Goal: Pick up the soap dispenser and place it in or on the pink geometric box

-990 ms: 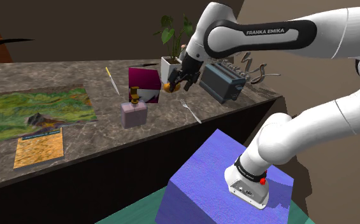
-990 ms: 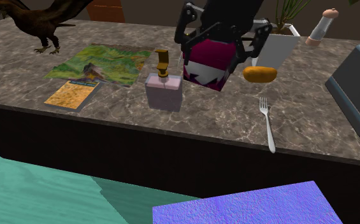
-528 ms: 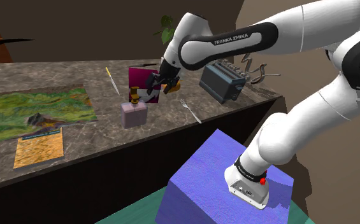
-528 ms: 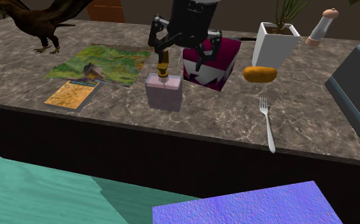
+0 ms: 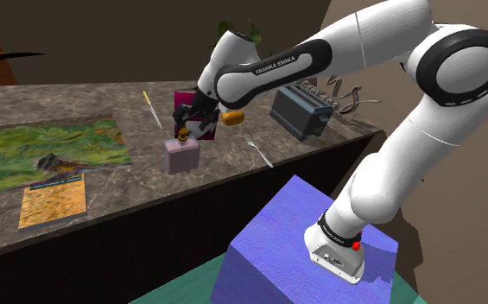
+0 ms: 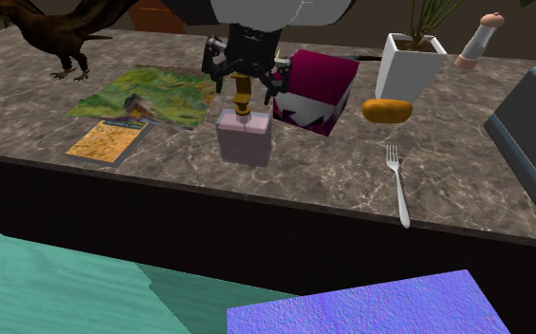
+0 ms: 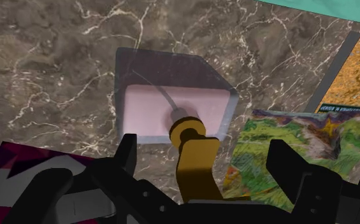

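Tool (image 7: 201, 159): its 2 black fingers stood apart on either side of the golden pump (image 7: 194, 137), touching neither side of it.
Soap dispenser (image 6: 244, 140): stood upright on the surface, pale pink body, directly under the tool.
Pink geometric box (image 6: 315, 90): magenta and white, just beside the dispenser, toward the second exterior view's right.
Surface (image 6: 332, 180): dark marble.
Others: a map sheet (image 6: 147, 95) and an orange booklet (image 6: 109, 139) lay on the dispenser's other side; 1 fork (image 6: 398, 185) lay well apart.

A glossy white arm (image 5: 380, 30), built of fat rounded links, dark at the joints. A black band (image 5: 276, 62) carries white FRANKA EMIKA lettering. The foot (image 5: 335, 252) has a black collar and a red dot (image 5: 355, 246). The gripper (image 5: 188, 123) is all black, with blocky fingers (image 7: 126, 149).
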